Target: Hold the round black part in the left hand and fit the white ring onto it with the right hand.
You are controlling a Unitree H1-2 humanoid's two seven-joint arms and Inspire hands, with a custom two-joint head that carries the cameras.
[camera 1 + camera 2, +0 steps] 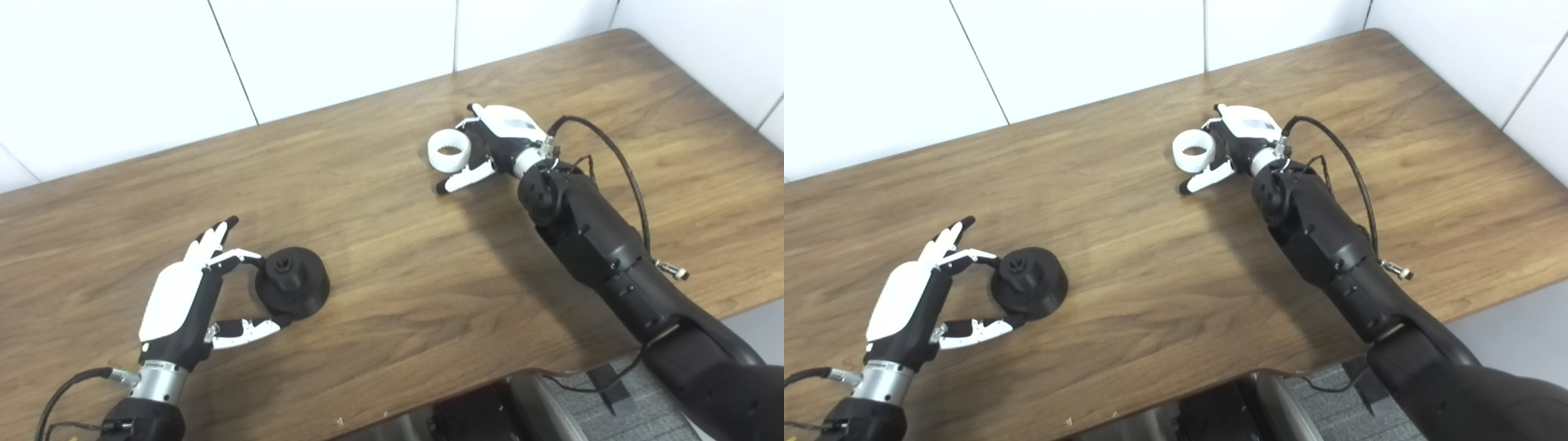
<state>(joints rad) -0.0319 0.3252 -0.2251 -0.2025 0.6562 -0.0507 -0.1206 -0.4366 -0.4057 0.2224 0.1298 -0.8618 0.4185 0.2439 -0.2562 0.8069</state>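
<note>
- Left hand (184,300) lies low on the table (380,245), fingers spread; thumb and one finger touch the round black part (293,282) on either side, grip not clearly closed.
- Black part: squat disc, socket hub on top, resting flat on the table.
- Right hand (496,144) reaches far across the table, fingers still open beside the white ring (449,150); thumb extended below it.

Left hand (184,306) low with fingers spread, right hand (499,144) extended, fingers still open.

Lab-like: bare wooden table (380,202), white wall panels (331,49)
</note>
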